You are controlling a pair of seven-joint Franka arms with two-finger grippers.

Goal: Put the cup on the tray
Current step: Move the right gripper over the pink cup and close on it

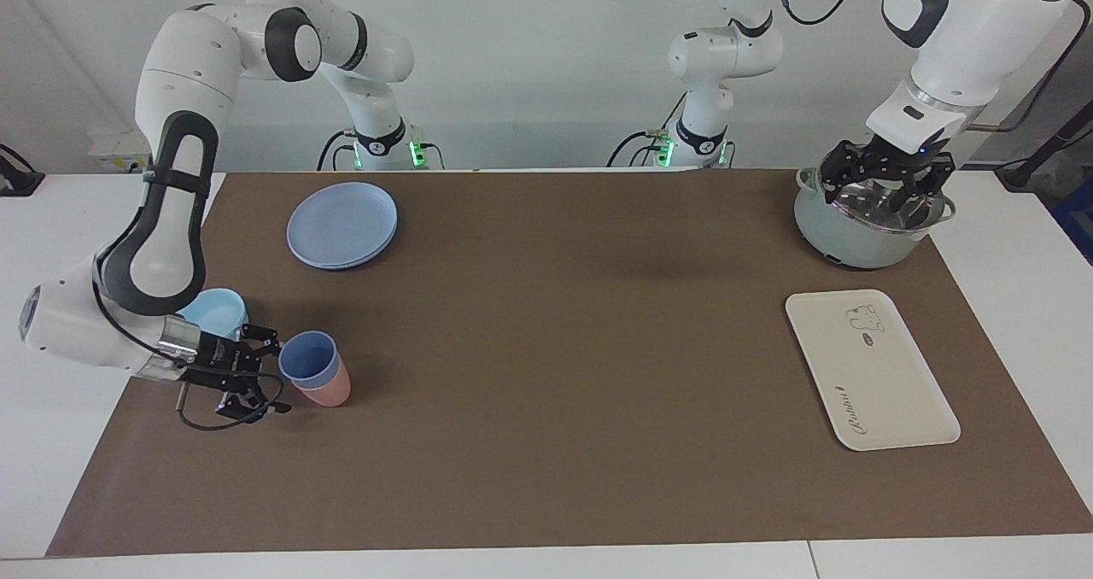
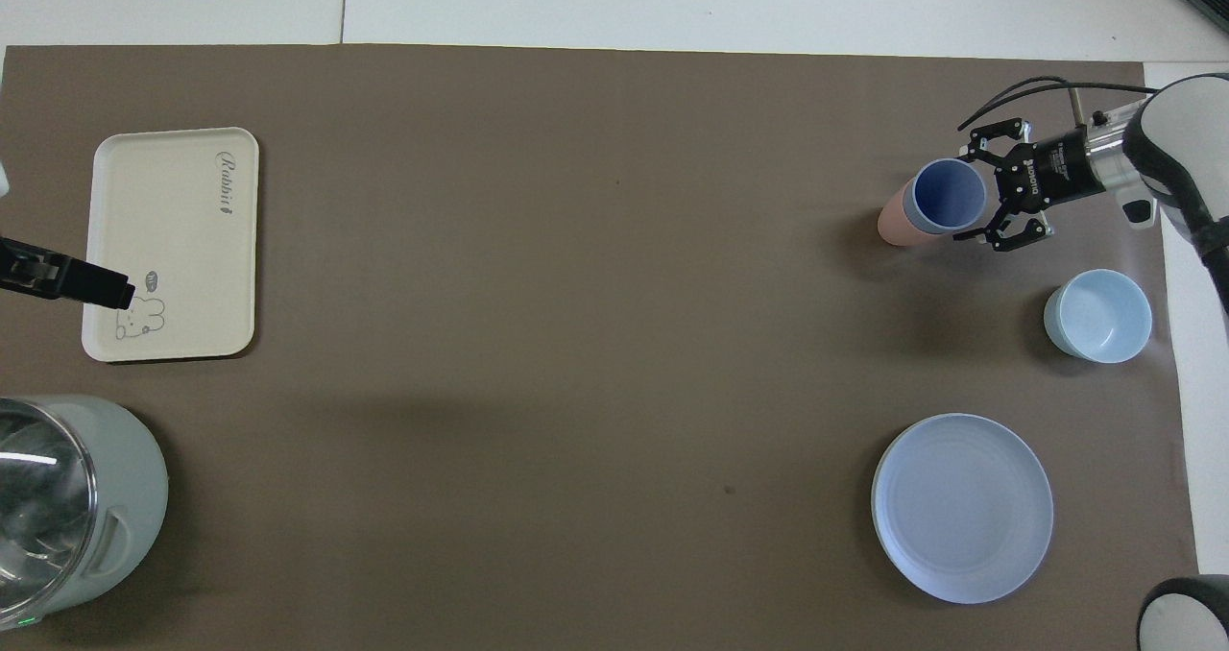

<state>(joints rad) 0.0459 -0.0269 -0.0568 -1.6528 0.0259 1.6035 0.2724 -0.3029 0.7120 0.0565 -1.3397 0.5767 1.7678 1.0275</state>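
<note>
The periwinkle-blue cup (image 1: 306, 359) stands nested inside a pink cup (image 1: 335, 388) near the right arm's end of the table; both also show in the overhead view, blue cup (image 2: 946, 195) and pink cup (image 2: 893, 224). My right gripper (image 1: 278, 374) is low and open beside the cup, on the side toward the right arm's end, with its fingertips just flanking the cup's rim (image 2: 972, 193). The cream-white tray (image 1: 867, 374) with the bear drawing lies bare at the left arm's end (image 2: 173, 248). My left gripper (image 1: 888, 184) is open, up over the tray, and waits.
A pale green pot (image 1: 854, 237) stands nearer to the robots than the tray (image 2: 67, 497). A light-blue bowl (image 1: 213, 310) sits close by the right gripper (image 2: 1099, 315). A round blue plate (image 1: 341, 225) lies nearer to the robots (image 2: 960, 507).
</note>
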